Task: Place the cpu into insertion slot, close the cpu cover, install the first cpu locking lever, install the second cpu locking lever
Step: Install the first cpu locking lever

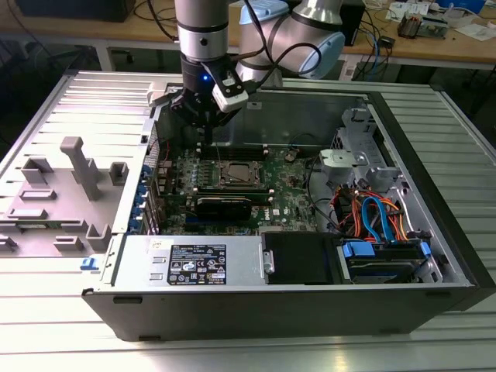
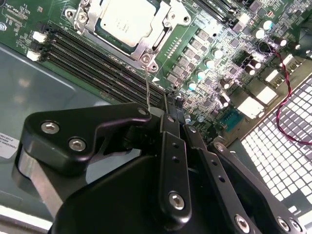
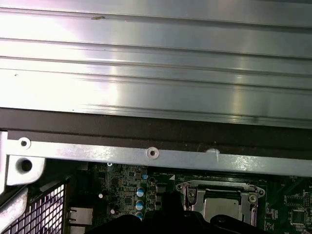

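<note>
Cpu (image 2: 127,18): seated in the slot (image 2: 80,18), under the lowered cover (image 2: 155,39).
Case (image 1: 310,116): encloses the slot.
Board (image 1: 291,182): carries the slot; capacitors (image 2: 201,75) crowd beside it.
Gripper (image 2: 176,113): above and beside the slot, jaws drawn narrow, nothing seen between them.
Lever (image 2: 147,85): thin wire rising from the slot's corner, seemingly unlatched; contact with the gripper cannot be told.
Hazards: the wire may slip and spring back; a sideways push may bend it; a low sweep may strike capacitors beside the slot.

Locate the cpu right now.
In the exterior view the cpu sits in the middle of the motherboard, framed by the cpu cover, close to the gripper; the second wrist view shows memory slots alongside it.
</note>
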You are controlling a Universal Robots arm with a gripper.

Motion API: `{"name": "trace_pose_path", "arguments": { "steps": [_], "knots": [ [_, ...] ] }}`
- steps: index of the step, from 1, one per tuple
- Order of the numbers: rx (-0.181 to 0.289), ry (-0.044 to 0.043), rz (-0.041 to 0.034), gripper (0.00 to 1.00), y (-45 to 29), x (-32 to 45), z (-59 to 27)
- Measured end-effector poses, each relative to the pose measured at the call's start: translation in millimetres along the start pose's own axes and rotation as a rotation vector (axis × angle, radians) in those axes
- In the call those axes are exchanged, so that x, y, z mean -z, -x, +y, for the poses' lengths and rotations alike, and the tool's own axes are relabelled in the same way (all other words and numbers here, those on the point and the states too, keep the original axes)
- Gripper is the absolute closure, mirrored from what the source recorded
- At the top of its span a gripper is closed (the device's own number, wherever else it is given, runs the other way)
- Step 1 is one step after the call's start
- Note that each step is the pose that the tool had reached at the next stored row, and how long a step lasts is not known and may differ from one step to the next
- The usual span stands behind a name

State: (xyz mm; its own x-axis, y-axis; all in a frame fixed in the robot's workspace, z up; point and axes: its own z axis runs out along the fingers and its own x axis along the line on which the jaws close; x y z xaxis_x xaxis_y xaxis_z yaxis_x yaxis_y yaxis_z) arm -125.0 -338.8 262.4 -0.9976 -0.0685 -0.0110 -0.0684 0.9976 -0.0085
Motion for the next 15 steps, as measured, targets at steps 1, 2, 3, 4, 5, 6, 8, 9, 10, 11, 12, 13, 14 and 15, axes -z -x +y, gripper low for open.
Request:
{"name": "trace_pose_path", "arguments": {
  "steps": [1,2,3,4,5,6,8,9,10,11,12,13,14,15],
  "knots": [
    [0.0,0.0,0.0,0.89,0.0,0.0,0.0],
    [0.0,0.0,0.0,0.89,0.1,0.0,0.0],
    [0.0,0.0,-0.0001,0.89,0.4,-0.1,0.0],
    [0.0,0.0,0.0,0.89,1.0,0.0,-0.1],
    [0.0,0.0,0.0,0.89,1.9,0.0,-0.1],
    [0.0,0.0,-0.0001,0.89,2.6,-0.1,-0.1],
    [0.0,0.0,-0.0001,0.89,5.7,-0.1,-0.4],
    [0.0,-0.0001,0.0,0.89,6.7,-0.1,-0.4],
    [0.0,0.0,0.0,0.89,7.7,-0.1,-0.5],
    [0.0,0.0001,-0.0001,0.89,9.0,-0.1,-0.6],
    [0.0,0.0,0.0,0.89,10.1,-0.2,-0.6],
    [0.0,-0.0001,0.0,0.89,12.3,-0.1,-0.7],
    [0.0,0.0,0.0,0.89,13.5,-0.2,-0.7],
    [0.0,0.0,0.0,0.89,16.6,-0.2,-0.8]
  ]
}}
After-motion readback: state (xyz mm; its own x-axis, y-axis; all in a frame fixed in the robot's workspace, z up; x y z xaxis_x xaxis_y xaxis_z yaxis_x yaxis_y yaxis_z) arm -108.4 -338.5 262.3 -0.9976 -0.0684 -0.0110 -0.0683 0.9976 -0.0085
